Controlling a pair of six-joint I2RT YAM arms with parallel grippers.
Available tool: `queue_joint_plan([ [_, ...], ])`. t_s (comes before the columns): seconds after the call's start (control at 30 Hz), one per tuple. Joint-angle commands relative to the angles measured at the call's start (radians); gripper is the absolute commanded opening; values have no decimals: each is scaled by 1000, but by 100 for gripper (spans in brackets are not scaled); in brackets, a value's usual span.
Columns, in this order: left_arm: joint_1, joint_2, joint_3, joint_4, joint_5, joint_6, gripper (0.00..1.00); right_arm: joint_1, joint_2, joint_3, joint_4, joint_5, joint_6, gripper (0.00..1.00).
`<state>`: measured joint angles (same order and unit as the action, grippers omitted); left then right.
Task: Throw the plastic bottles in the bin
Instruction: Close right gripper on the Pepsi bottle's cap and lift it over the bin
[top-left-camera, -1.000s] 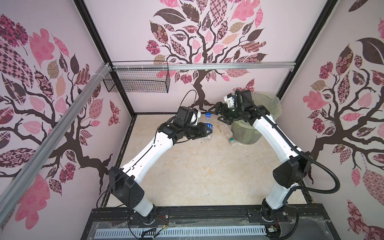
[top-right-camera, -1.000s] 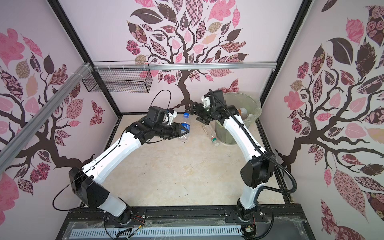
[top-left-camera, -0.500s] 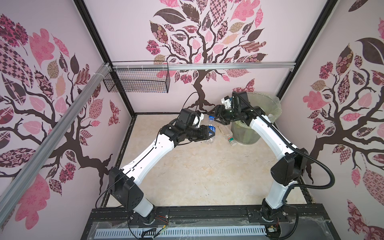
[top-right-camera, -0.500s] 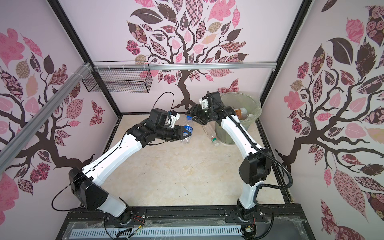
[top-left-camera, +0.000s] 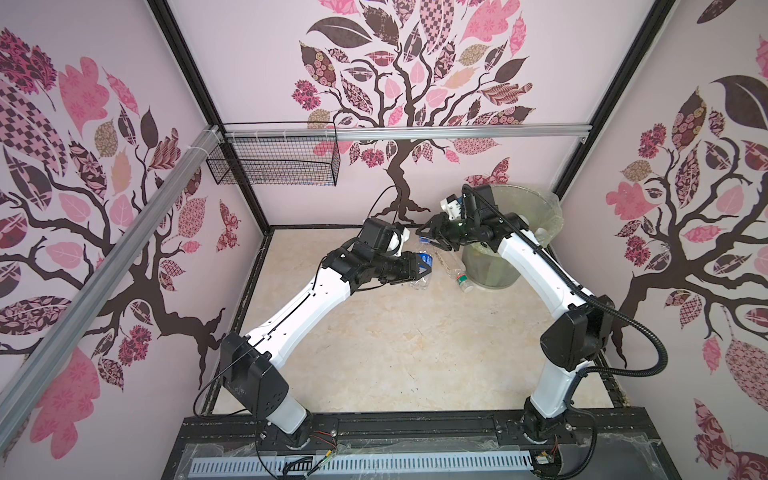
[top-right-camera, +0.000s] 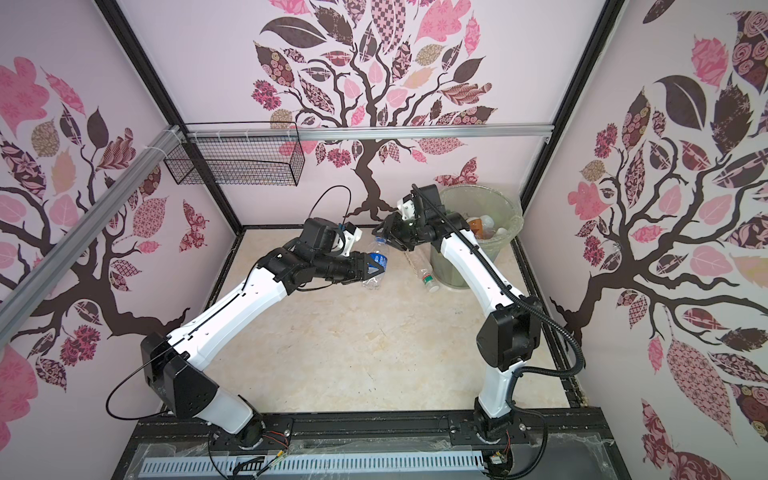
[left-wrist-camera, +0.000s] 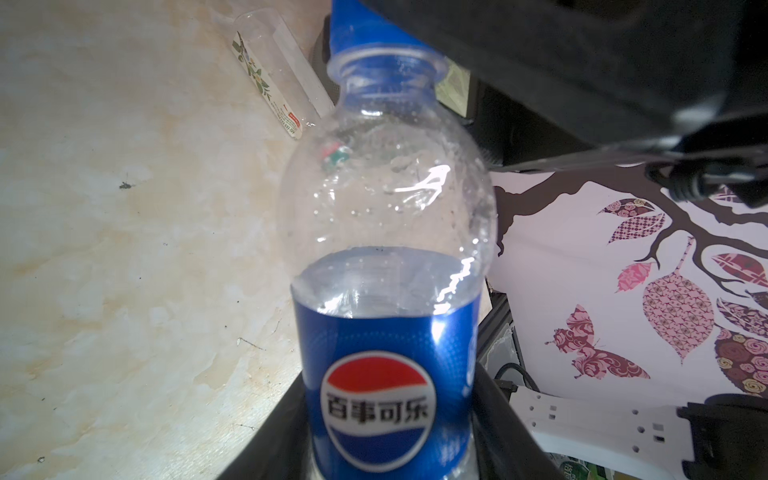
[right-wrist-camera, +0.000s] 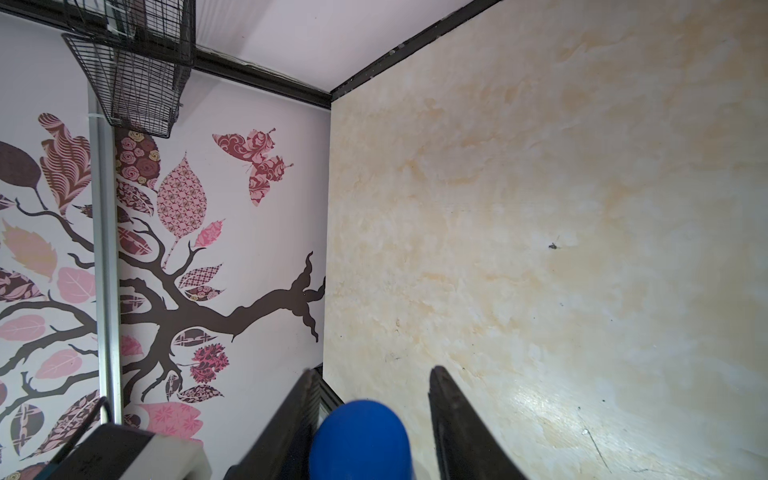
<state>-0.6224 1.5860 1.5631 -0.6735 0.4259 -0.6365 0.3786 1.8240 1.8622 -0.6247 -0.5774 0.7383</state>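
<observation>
A clear plastic bottle (top-left-camera: 419, 272) (top-right-camera: 374, 266) (left-wrist-camera: 390, 208) with a blue Pepsi label hangs above the floor. My left gripper (top-left-camera: 424, 270) (top-right-camera: 376, 269) (left-wrist-camera: 386, 382) is shut on its labelled body. The blue cap (right-wrist-camera: 359, 440) lies between the fingers of my right gripper (top-left-camera: 430, 239) (top-right-camera: 384, 237) (right-wrist-camera: 372, 370). One finger touches the cap and a gap shows at the other. A second clear bottle (top-left-camera: 451, 266) (top-right-camera: 420, 269) (left-wrist-camera: 274, 75) lies on the floor beside the bin (top-left-camera: 540, 208) (top-right-camera: 478, 192). Several bottles (top-right-camera: 486, 226) rest inside the bin.
A black wire basket (top-left-camera: 274, 166) (top-right-camera: 237, 160) (right-wrist-camera: 133, 62) hangs on the back wall at the left. The bin stands in the far right corner, just behind my right arm. Patterned walls close in three sides of the beige floor (top-left-camera: 395, 353).
My left gripper held the Pepsi bottle nearly still by my right gripper. The right gripper's jaws narrowed from wide open around the bottle's cap.
</observation>
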Motion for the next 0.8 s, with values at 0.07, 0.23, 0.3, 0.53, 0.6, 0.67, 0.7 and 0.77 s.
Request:
queue_joint_plan([
  [0.07, 0, 25, 35, 26, -13, -17, 52, 8, -38, -39, -61, 31, -7, 43],
  [0.23, 0, 37, 40, 23, -13, -38, 52, 9, -57, -44, -72, 54, -15, 31],
  [0.3, 2, 38, 42, 20, -16, -45, 54, 9, -61, -44, -77, 64, -20, 25],
  [0.53, 26, 49, 63, -5, -16, -112, 69, 9, -49, 0, -112, 96, -44, 15],
  [0.6, 41, 51, 77, -19, -16, -144, 77, 8, -38, 34, -135, 115, -63, 15],
  [0.67, 59, 51, 90, -37, -13, -187, 84, 2, -23, 91, -177, 159, -96, 15],
  [0.7, 67, 49, 96, -38, -6, -209, 89, -5, -13, 125, -199, 178, -110, 14],
  [0.77, 82, 39, 105, -45, -4, -245, 97, -26, 9, 190, -230, 198, -129, 14],
])
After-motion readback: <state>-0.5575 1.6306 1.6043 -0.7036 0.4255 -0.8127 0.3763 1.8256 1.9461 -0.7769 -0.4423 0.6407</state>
